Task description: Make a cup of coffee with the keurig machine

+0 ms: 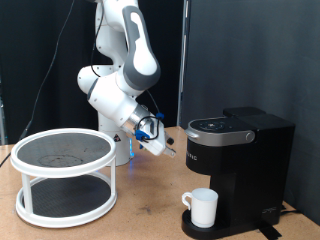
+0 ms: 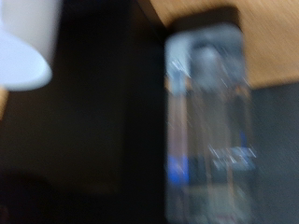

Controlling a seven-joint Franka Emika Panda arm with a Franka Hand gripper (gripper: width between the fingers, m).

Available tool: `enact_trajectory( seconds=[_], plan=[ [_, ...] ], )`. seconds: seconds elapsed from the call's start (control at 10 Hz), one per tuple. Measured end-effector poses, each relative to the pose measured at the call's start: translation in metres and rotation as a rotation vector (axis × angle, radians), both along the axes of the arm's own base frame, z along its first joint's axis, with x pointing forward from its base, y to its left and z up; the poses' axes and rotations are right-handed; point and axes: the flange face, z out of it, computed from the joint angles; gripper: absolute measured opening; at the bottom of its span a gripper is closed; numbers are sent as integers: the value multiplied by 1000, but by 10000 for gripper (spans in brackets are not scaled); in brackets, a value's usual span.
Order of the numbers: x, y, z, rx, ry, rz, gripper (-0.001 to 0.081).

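One white two-tier round stand [image 1: 64, 177] is seen at about nine o'clock in the exterior view, resting on the wooden table [image 1: 140, 205], with dark mesh shelves inside its white rims. Behind it and slightly toward the centre, the white robot arm [image 1: 122, 70] is seen rising from about eleven o'clock and bending downward. The gripper [image 1: 168, 152] is carried at the arm's end near the picture's centre, held above the table and pointed toward three o'clock, just beside the upper side of the keurig machine [image 1: 238, 160] but apart from it as far as can be judged. The fingers are spread, though they are small and partly merged with the dark background; nothing is shown between them. The keurig machine is placed at about four o'clock, its rounded lid lowered. The cup [image 1: 202, 207] is set on the machine's drip tray at about five o'clock, upright, under the brew head, with its handle turned toward nine o'clock. In the wrist view, everything is strongly blurred: a white rounded shape, taken to be the cup [image 2: 22, 42], is seen at ten o'clock, the dark machine body [image 2: 93, 121] fills the middle, and a translucent, glossy part of it [image 2: 210, 112] is seen toward three o'clock against the wooden surface.
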Motion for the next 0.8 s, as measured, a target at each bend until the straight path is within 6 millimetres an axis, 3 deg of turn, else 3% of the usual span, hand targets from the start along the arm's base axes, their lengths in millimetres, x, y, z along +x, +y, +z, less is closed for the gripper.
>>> enact_trajectory(
  seconds=[0.1, 0.3, 0.5, 0.8],
  plan=[
    [-5, -2, 9, 38, 13, 17, 734],
    [-5, -3, 5, 27, 23, -16, 734],
    [-13, 2, 7, 80, 139, -127, 734],
    [-16, 8, 42, 144, 207, -209, 734]
  ],
)
